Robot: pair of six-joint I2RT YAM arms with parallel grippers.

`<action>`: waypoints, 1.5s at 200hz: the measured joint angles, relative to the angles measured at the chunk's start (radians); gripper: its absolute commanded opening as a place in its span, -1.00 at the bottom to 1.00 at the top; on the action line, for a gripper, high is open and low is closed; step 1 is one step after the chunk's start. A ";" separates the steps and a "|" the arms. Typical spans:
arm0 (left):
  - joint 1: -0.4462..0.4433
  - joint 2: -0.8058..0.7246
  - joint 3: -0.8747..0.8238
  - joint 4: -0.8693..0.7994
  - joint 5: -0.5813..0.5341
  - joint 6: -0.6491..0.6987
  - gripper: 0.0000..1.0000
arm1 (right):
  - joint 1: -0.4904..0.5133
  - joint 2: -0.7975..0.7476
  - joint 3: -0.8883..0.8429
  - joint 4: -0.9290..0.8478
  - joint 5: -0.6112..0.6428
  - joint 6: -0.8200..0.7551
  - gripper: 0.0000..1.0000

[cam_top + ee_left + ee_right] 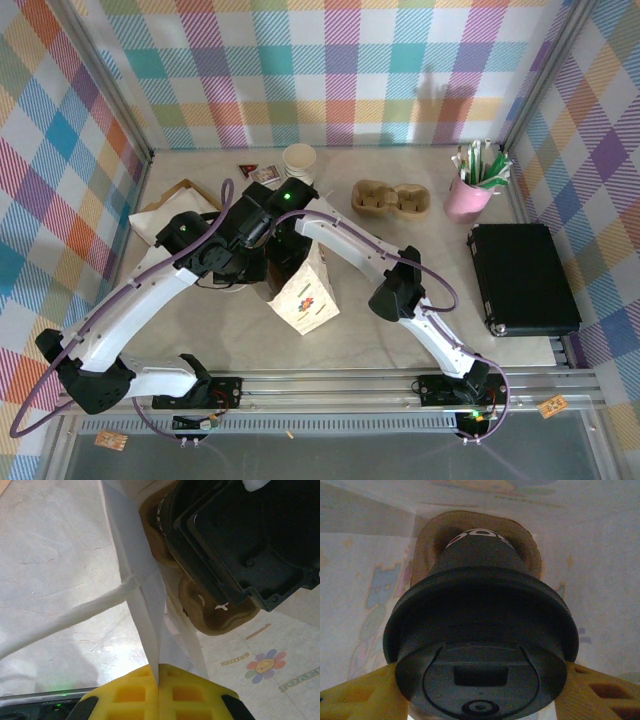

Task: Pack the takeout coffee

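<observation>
The lid [480, 630] is matt black plastic, the bag [145, 580] thin white paper.

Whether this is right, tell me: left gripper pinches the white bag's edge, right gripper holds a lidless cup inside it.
Not lidless: the right wrist view shows the takeout coffee wearing its black lid, held by the right gripper. The left gripper pinches the white bag at its edge.

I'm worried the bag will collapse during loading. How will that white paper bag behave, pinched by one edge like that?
Probably floppy: the paper bag looks thin-walled and creases where the left gripper pinches it. Likely light for its size, so a nudge could slide or tip it. The brown carrier inside may steady its base.
</observation>
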 measured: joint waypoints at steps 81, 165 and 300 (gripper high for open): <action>0.000 0.000 0.000 -0.004 -0.003 -0.001 -1.00 | 0.002 0.023 0.019 0.022 -0.027 0.016 0.25; 0.000 0.002 0.000 -0.004 -0.017 -0.002 -1.00 | -0.010 0.025 0.019 0.070 -0.050 0.066 0.29; -0.011 0.006 0.005 0.003 -0.037 0.008 -1.00 | -0.039 0.022 0.018 0.113 -0.092 0.218 0.07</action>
